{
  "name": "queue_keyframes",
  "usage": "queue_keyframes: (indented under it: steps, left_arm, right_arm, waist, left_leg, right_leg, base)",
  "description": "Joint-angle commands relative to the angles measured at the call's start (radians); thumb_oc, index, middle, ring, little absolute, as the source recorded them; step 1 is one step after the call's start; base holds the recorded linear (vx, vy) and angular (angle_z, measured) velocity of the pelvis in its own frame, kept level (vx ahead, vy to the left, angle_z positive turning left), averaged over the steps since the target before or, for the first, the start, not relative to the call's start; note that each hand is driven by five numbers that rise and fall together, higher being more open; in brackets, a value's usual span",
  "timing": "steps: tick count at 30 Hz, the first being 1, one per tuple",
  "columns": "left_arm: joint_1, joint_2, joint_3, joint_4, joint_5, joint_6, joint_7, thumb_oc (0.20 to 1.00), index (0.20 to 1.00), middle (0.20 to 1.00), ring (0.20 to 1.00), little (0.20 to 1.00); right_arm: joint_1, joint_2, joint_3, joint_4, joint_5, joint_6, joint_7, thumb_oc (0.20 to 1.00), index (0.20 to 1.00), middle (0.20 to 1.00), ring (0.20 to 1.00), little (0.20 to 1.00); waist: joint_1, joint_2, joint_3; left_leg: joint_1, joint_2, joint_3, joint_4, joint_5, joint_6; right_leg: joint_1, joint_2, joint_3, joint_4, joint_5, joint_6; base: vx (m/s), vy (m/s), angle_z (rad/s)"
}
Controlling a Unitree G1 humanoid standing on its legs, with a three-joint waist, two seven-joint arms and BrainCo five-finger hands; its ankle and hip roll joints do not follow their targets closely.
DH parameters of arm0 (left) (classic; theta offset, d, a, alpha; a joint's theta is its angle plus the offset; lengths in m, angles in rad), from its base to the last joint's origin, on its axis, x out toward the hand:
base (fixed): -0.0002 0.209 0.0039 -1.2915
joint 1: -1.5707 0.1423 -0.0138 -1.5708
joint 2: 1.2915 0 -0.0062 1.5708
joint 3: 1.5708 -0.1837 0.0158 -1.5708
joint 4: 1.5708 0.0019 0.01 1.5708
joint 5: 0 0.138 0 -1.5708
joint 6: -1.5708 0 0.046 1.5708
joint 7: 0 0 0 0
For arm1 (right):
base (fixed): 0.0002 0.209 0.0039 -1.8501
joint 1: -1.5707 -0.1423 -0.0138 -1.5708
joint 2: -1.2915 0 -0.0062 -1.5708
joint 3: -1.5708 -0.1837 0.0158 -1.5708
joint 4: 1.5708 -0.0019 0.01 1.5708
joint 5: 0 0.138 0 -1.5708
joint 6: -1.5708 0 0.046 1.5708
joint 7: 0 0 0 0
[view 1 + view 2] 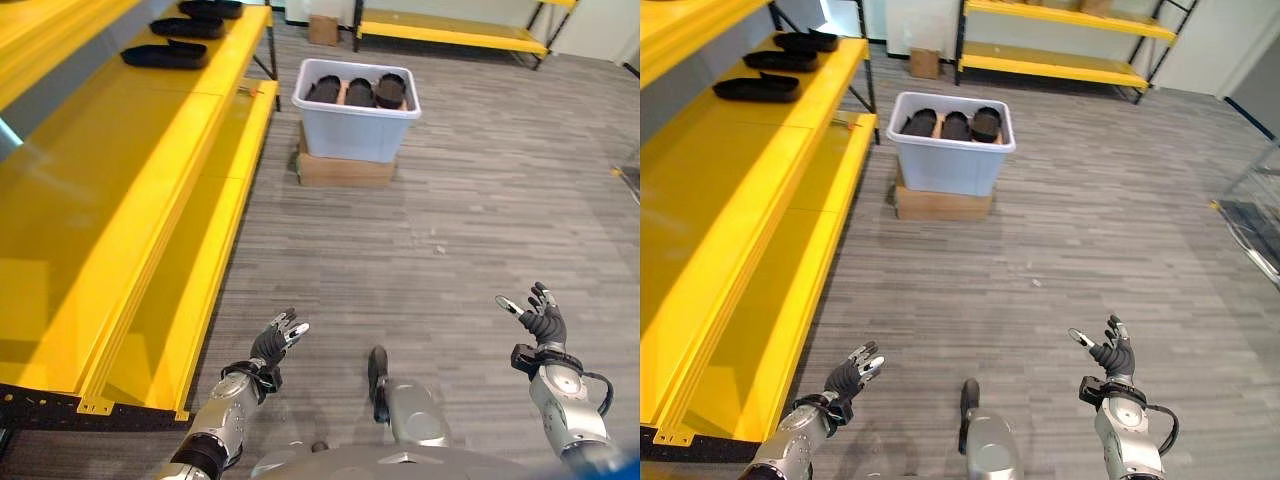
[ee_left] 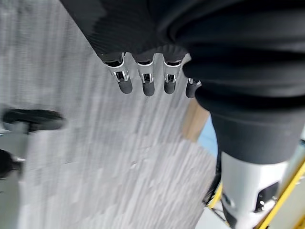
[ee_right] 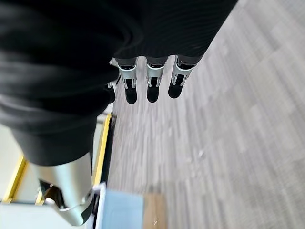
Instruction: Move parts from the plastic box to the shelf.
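I see my left robot hand [image 1: 277, 341] low over the grey floor [image 1: 470, 210], close to the front edge of the yellow shelf [image 1: 120, 190]. Its fingers [image 2: 148, 82] are straight and loose, and it holds nothing. My right robot hand [image 1: 541, 317] is up over the floor too, well apart from the left one. Its fingers [image 3: 152, 85] are also straight and spread a little, and it holds nothing.

The plastic box [image 1: 355, 120] is pale blue-grey. It sits far ahead of me on a flat cardboard box [image 1: 345, 170], and that lies on the floor just beside the far end of the shelf. Inside the plastic box I see three black parts [image 1: 359, 92] standing in a row, side by side. They fill the box from one wall to the other.

More black parts are on the shelf already. Three flat black parts [image 1: 165, 55] lie in a line near the far end of the middle board, one after the other, and the nearest of the three is the longest. The near part of that board is bare yellow.

Far off, past the plastic box, there is another low yellow shelf [image 1: 450, 30] by the back wall, and a small brown carton [image 1: 323, 29] stands on the floor near it.
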Motion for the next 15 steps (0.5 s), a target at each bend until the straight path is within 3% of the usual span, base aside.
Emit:
queue_keyframes:
  steps: [1,3,7,8,15]
  left_arm:
    - [-0.007,0.001,-0.043,-0.09,0.013,-0.024,-0.019,1.0,1.0,1.0,1.0,1.0]
    - [-0.001,-0.006,-0.043,-0.083,0.013,-0.03,-0.011,1.0,1.0,1.0,1.0,1.0]
    - [0.007,-0.022,-0.034,-0.081,0.01,-0.034,-0.013,1.0,1.0,1.0,1.0,1.0]
    - [0.011,-0.026,-0.032,-0.087,0.009,-0.03,-0.007,1.0,1.0,1.0,1.0,1.0]
    - [0.003,-0.027,-0.024,-0.086,-0.023,-0.055,0.002,1.0,1.0,1.0,1.0,1.0]
  right_arm:
    - [-0.035,-0.064,0.012,0.016,0.004,-0.018,-0.063,1.0,1.0,1.0,1.0,1.0]
    - [-0.041,-0.072,0.016,0.04,0.005,-0.011,-0.074,1.0,1.0,1.0,1.0,1.0]
    - [-0.045,-0.081,0.023,0.058,-0.013,-0.002,-0.077,1.0,1.0,1.0,1.0,1.0]
    - [-0.044,-0.083,0.025,0.069,-0.002,0.004,-0.084,1.0,1.0,1.0,1.0,1.0]
    - [-0.033,-0.09,0.034,0.1,-0.013,-0.023,-0.058,1.0,1.0,1.0,1.0,1.0]
  waist:
    - [-0.008,0.009,-0.04]
    - [-0.011,0.023,-0.058]
    - [-0.014,0.029,-0.082]
    - [-0.015,0.038,-0.094]
    - [-0.019,0.057,-0.111]
  left_leg:
    - [-0.041,0.05,0.034,-0.003,0.035,-0.008]
    - [-0.024,0.062,0.041,0.005,0.011,-0.015]
    - [-0.018,0.07,0.059,0.034,-0.002,-0.026]
    - [-0.034,0.09,0.068,0.085,0.044,-0.052]
    - [-0.092,0.138,0.067,0.283,0.169,-0.128]
  right_leg:
    - [0.044,0.005,0.003,-0.016,-0.015,0.01]
    - [0.071,0.022,-0.002,-0.01,-0.061,-0.004]
    - [0.096,0.039,-0.007,-0.027,-0.08,-0.028]
    - [0.11,0.06,-0.007,-0.04,-0.101,-0.052]
    - [0.151,0.118,-0.002,-0.057,-0.165,-0.119]
  base:
    - [0.25,-0.168,-0.11]
    - [0.33,-0.148,-0.2]
    - [0.27,-0.205,-0.18]
    - [0.26,-0.289,-0.1]
    - [0.18,-0.242,-0.14]
